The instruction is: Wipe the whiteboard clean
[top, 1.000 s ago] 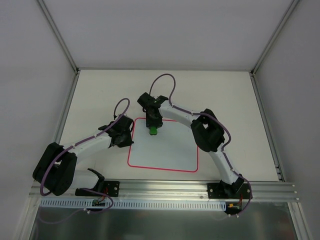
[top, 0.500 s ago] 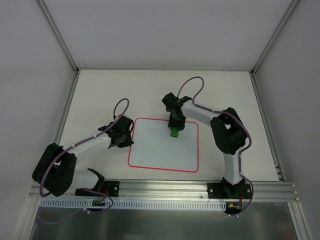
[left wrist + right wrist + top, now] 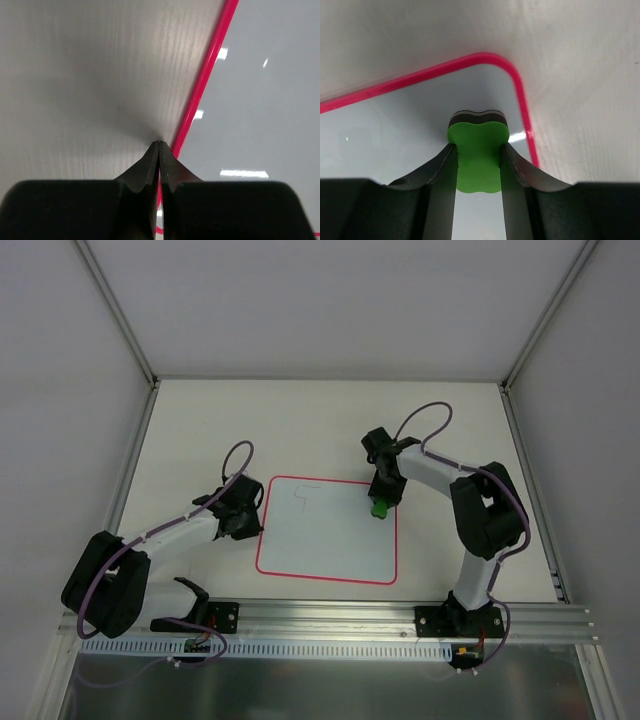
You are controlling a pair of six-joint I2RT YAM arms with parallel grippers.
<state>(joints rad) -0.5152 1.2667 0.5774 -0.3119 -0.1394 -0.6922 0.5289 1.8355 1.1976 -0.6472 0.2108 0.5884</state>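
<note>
The whiteboard lies mid-table toward the near edge, your closed left gripper braced at its left border, so with your right gripper clamped on the green eraser at its far right corner, press flat and sweep leftward over the faint scribble

You have the whiteboard lying on the table. The left gripper sits at its left edge; the eraser, in the right gripper, rests on its far right corner.
</note>
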